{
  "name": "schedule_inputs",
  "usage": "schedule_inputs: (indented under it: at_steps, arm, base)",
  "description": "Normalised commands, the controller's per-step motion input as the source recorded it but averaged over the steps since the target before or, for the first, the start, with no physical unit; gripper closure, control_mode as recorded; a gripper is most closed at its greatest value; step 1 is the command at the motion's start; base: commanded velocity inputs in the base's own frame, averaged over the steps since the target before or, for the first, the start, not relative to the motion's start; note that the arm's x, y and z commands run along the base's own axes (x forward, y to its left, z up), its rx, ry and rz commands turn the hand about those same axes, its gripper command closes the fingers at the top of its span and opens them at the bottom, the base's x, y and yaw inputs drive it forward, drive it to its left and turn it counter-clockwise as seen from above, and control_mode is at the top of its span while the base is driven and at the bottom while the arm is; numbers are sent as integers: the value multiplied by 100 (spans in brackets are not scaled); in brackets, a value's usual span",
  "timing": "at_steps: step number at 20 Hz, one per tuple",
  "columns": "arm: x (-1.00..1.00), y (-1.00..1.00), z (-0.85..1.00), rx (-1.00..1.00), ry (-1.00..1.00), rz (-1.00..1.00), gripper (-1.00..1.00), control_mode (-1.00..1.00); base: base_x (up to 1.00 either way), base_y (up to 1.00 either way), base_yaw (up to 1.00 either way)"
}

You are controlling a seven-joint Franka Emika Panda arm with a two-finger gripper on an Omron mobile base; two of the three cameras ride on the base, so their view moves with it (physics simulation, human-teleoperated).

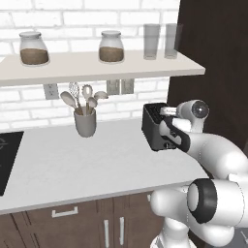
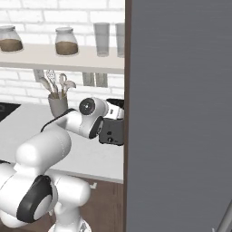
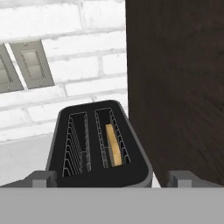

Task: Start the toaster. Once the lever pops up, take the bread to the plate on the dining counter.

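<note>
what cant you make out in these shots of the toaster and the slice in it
- Lever: the arm covers the toaster's front face in the left base view; the hand view's bottom edge cuts that face off.
- Bread: hand view, only its top edge shows in the right-hand slot.
- Toaster, right base view: half hidden behind the grey panel and the arm.

The toaster (image 3: 98, 146) is black, with pale grey wire racks in its two slots. The bread (image 3: 113, 146) in one slot is golden tan. The wall (image 1: 97, 12) is white brick with grey outlet plates (image 3: 31, 63). The worktop (image 1: 72, 164) is pale grey over brown cabinet doors (image 1: 72, 225). The utensil cup (image 1: 85, 122) is grey. The tall panel (image 3: 179, 87) beside the toaster is dark brown wood grain.
</note>
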Motion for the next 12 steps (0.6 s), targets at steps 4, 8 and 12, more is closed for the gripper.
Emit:
schedule_inputs:
  at_steps: [4, 8, 12]
  arm:
    - [0, 0, 0, 0, 0, 0, -100, -100]
    - [0, 0, 0, 0, 0, 0, -100, -100]
    - [0, 0, 0, 0, 0, 0, -100, -100]
  base:
    - [0, 0, 0]
    - [0, 0, 0]
    - [0, 0, 0]
